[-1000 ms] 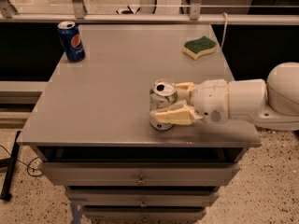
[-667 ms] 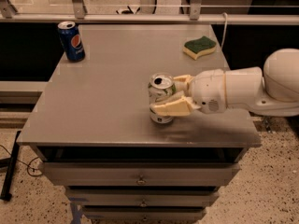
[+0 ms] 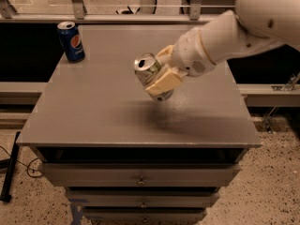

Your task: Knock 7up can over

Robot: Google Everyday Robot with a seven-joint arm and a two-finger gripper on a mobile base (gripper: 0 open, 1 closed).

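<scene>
Two cans were on view. One blue Pepsi can, a smooth metal cylinder, stood upright on the flat grey counter. Well to the right of the Pepsi can and nearer the camera, the one 7up can was tilted, its silver top leaning towards the Pepsi can. It seemed to be lifted clear of the surface. The gripper had two beige, blocky fingers clamped on the can's sides. Below were perhaps three drawers.
</scene>
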